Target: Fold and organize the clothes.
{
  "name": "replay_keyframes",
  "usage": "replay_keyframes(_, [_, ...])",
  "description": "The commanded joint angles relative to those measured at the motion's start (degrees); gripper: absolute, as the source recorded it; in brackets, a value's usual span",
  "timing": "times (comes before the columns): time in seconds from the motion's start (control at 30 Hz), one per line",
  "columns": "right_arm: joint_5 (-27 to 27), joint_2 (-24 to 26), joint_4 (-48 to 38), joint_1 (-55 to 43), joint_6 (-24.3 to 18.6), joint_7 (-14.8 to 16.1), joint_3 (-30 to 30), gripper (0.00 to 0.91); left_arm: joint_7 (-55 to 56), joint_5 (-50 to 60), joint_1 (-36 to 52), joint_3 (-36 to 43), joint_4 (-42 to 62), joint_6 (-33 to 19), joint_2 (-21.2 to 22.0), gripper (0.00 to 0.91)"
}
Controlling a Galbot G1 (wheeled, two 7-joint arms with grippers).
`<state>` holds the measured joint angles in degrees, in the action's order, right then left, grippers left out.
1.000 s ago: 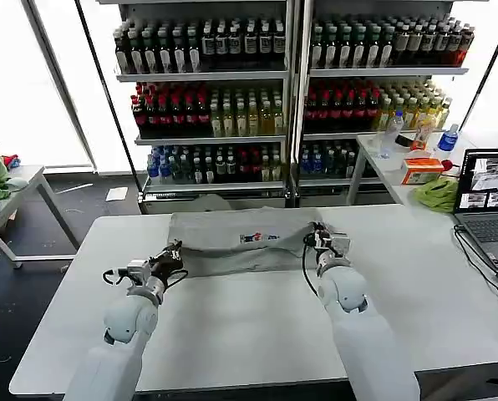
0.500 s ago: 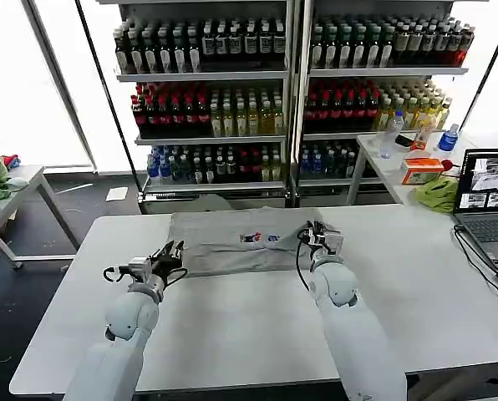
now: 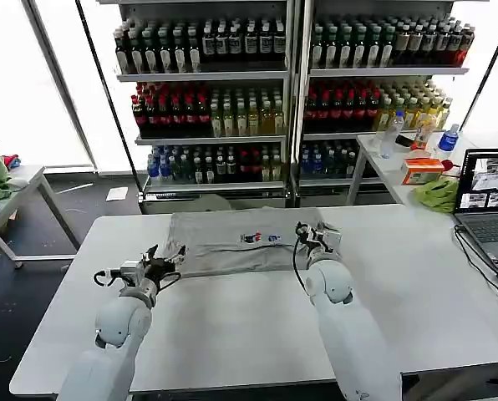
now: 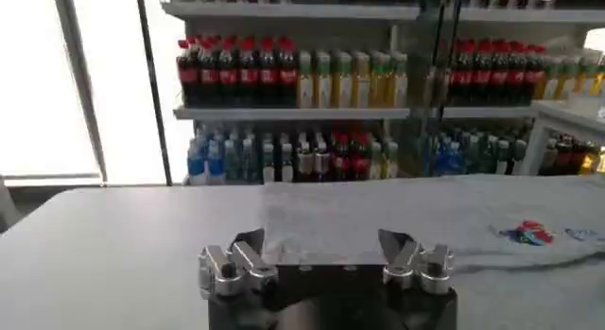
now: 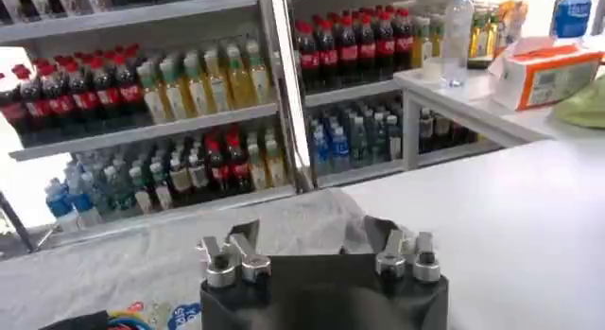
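White table (image 3: 257, 326), the largest item, fills the near field; behind it, at twelve o'clock, stand shelves (image 3: 287, 75) of bottled drinks; a side table with a laptop (image 3: 489, 196) sits at three o'clock. Grey shirt (image 3: 232, 242) lies flat and already partly folded into a wide band on the far half of the table, its small coloured chest print (image 3: 260, 238) facing up near the centre; only this one shirt is on the table.

Left claw (image 3: 155, 262) sits at the shirt's nine o'clock end, just beside the edge, fingers (image 4: 248, 251) spread apart and holding nothing, as the left wrist view confirms with the shirt's end lying loose between them. Right claw (image 3: 312, 236) sits at the shirt's three o'clock end, over or touching the cloth; its fingers (image 5: 244, 247) also stand apart with nothing between them.

Handling, by judgement: the shirt is light, limp and thin; it will sag and crease when lifted and slide readily on the smooth table top; the best hold is probably a pinch on the doubled edge at each short end, both claws lifting together to keep the band taut.

Hard to make out: whether the right claw actually presses the fabric; sleeves and collar, if any, are tucked out of sight; the layers within the fold cannot be counted; the print's design is too small to read.
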<state>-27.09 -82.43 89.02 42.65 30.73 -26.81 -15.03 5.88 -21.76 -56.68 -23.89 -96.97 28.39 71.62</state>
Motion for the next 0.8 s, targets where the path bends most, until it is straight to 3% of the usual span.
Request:
replay_keyframes(0.03, [-1.5, 3.0, 8.8, 4.2, 2.4, -2.3, 0.1, 0.907, 0.1, 0.1, -4.5, -1.4, -5.4, 0.8, -0.1, 0.907])
replay_keyframes(0.4, [0.8, 8.4, 14.7, 13.2, 2.6, -1.0, -2.2, 0.907, 0.1, 1.6, -7.3, -2.1, -7.9, 1.9, -0.5, 0.907])
replay_keyframes(0.8, [2.5, 10.0, 14.8, 16.6, 2.7, -0.6, -3.5, 0.907, -0.2, 3.0, -7.9, -2.1, -7.1, 1.9, 0.2, 0.907])
